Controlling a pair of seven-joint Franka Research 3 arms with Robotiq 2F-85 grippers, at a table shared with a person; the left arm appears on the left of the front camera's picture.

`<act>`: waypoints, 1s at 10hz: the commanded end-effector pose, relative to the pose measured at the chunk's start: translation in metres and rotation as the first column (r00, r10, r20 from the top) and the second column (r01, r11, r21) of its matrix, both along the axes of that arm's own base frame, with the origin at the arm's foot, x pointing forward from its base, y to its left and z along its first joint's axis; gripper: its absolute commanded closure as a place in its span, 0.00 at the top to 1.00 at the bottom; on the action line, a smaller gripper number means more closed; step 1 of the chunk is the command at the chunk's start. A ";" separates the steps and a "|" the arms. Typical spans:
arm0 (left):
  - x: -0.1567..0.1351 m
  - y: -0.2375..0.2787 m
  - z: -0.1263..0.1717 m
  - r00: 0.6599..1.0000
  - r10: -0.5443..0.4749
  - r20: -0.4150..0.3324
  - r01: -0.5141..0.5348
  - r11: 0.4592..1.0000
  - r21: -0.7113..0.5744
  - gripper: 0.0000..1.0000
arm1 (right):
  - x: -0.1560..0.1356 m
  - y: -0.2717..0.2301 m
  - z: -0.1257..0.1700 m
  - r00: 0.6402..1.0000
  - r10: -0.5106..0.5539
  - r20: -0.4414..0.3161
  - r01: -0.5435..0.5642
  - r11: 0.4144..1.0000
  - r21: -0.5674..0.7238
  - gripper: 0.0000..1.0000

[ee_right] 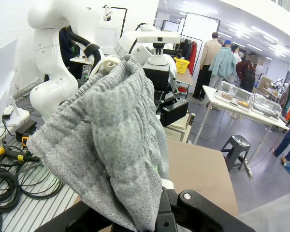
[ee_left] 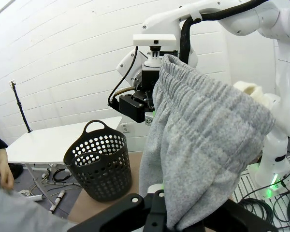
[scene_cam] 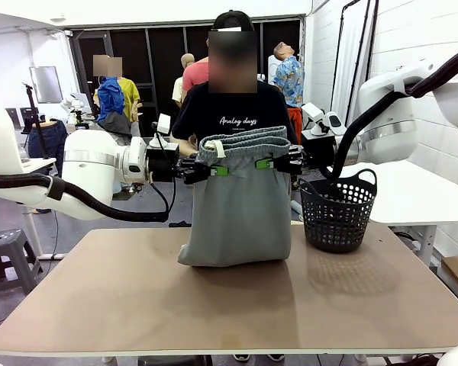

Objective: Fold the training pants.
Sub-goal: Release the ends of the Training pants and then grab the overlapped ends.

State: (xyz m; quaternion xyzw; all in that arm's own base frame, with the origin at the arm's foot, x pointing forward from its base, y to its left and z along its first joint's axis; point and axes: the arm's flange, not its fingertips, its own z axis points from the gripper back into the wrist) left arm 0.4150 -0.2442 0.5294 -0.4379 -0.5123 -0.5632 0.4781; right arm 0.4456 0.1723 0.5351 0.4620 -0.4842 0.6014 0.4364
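The light grey training pants (scene_cam: pixel 240 217) hang by their gathered waistband between my two grippers, high over the table. Their lower end rests in a fold on the tabletop. My left gripper (scene_cam: pixel 214 169) is shut on the waistband's left side, my right gripper (scene_cam: pixel 266 163) on its right side. In the left wrist view the grey cloth (ee_left: pixel 203 140) rises out of my left gripper (ee_left: pixel 159 212) towards the other arm's gripper (ee_left: pixel 147 113). The right wrist view shows the bunched cloth (ee_right: pixel 116 145) clamped in my right gripper (ee_right: pixel 159 212).
A black mesh basket (scene_cam: pixel 338 213) stands on the table's (scene_cam: pixel 214 305) far right corner, close to the pants. A person in a black shirt (scene_cam: pixel 229 110) stands just behind the pants at the far edge. The near half of the tabletop is bare.
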 end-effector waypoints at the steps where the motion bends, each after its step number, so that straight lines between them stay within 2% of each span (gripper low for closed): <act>1: -0.001 -0.001 0.003 1.000 0.003 0.001 -0.003 1.000 -0.011 0.00 | -0.003 0.002 0.001 1.000 -0.003 0.001 0.003 1.000 0.019 0.00; 10: -0.001 -0.001 0.003 1.000 0.003 0.001 -0.003 1.000 -0.011 0.00 | -0.003 0.002 0.001 1.000 -0.003 0.001 0.003 1.000 0.019 0.00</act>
